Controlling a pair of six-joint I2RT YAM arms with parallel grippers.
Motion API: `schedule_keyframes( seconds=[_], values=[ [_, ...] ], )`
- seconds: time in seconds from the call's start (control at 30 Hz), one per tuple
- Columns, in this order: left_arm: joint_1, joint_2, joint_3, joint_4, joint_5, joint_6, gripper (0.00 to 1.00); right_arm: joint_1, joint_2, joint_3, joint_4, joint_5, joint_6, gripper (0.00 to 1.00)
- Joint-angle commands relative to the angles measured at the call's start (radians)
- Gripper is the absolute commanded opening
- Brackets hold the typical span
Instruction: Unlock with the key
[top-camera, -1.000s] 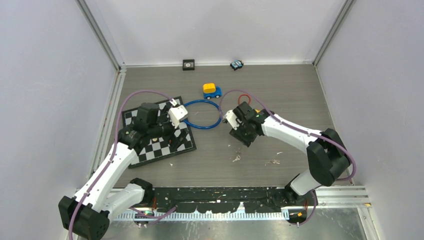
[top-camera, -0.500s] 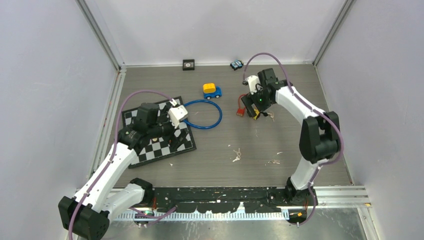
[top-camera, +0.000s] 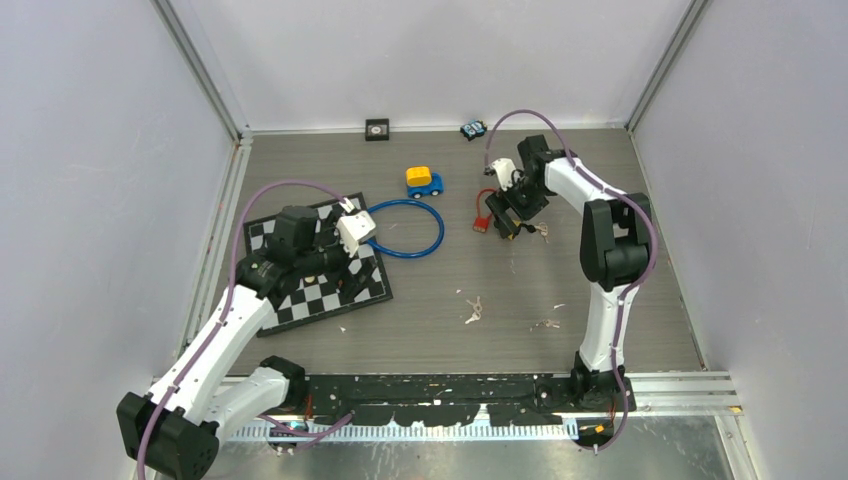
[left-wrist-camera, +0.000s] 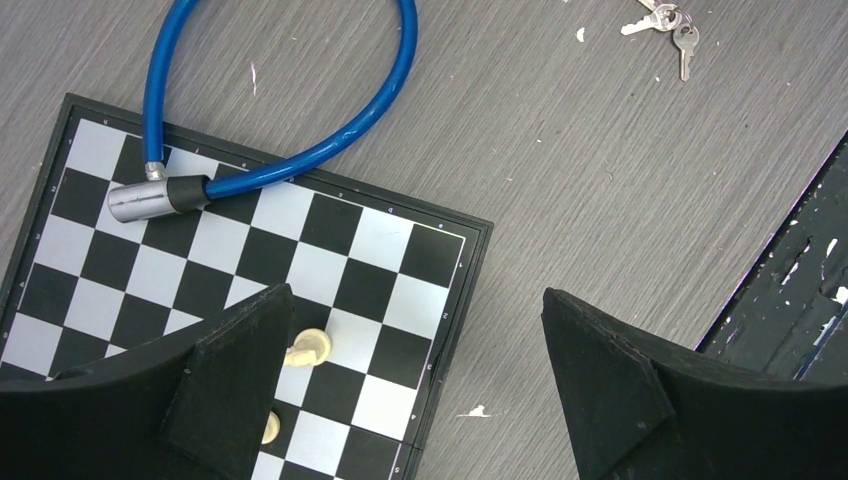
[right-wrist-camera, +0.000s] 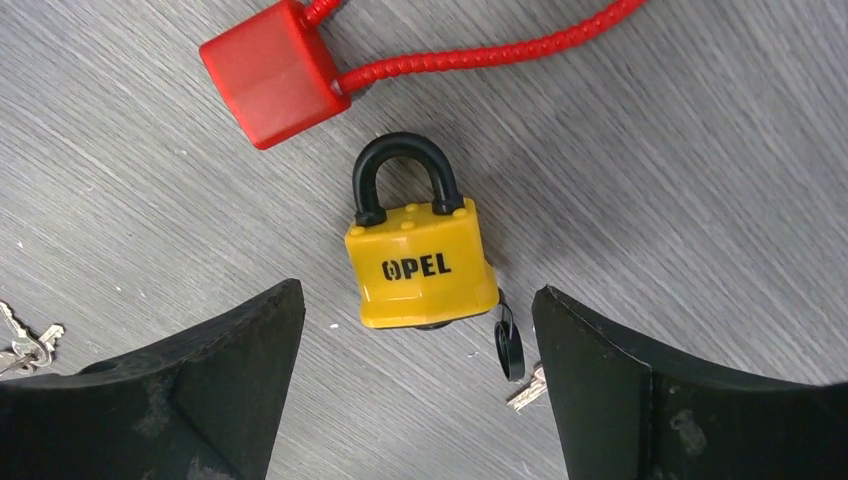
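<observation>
Right claw (right-wrist-camera: 417, 298) is wide open and empty, hovering straight over the yellow padlock (right-wrist-camera: 420, 262). The padlock lies flat between the two fingers, with its black shackle seated and pointing away from the claw and its base toward the claw. The red cable lock (right-wrist-camera: 272, 72) is just past the shackle, ahead of the claw and off to one side.

A small key (right-wrist-camera: 527, 388) lies just off the padlock's base corner, close inside one finger. It's next to a black tab (right-wrist-camera: 508, 342); can't tell if that's a key head or a keyhole cover. A second key bunch (right-wrist-camera: 22, 340) lies near the opposite finger, at the edge of the wrist view.

Left claw (left-wrist-camera: 417, 298) is also wide and empty, over the chessboard (left-wrist-camera: 400, 250) corner. The blue cable lock (left-wrist-camera: 300, 160) is ahead of it, and another key bunch (left-wrist-camera: 665, 18) is well ahead on the bare table.

My read on the step: pre-grasp, with no key picked and the padlock not yet open.

Next move as I see it: close the right claw on the padlock body. The key is thin and flat on the table, so it's easy to miss. The left arm is probably not needed to pin the padlock body. The keyhole isn't visible from here.
</observation>
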Motion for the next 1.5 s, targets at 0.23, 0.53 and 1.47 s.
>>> schedule_keyframes(
  seconds=[0.23, 0.53, 1.47],
  values=[
    [0.006, 0.002, 0.000, 0.036, 0.015, 0.014, 0.97, 0.008, 0.062, 0.028, 0.017, -0.028, -0.060, 0.76],
    [0.006, -0.020, 0.002, 0.029, 0.005, 0.018, 0.97, 0.106, -0.051, -0.140, 0.099, 0.006, -0.041, 0.25],
    [0.039, -0.086, 0.139, -0.088, -0.183, -0.001, 0.96, 0.768, -0.215, -0.354, 0.246, 0.094, 0.193, 0.35]
  ],
)
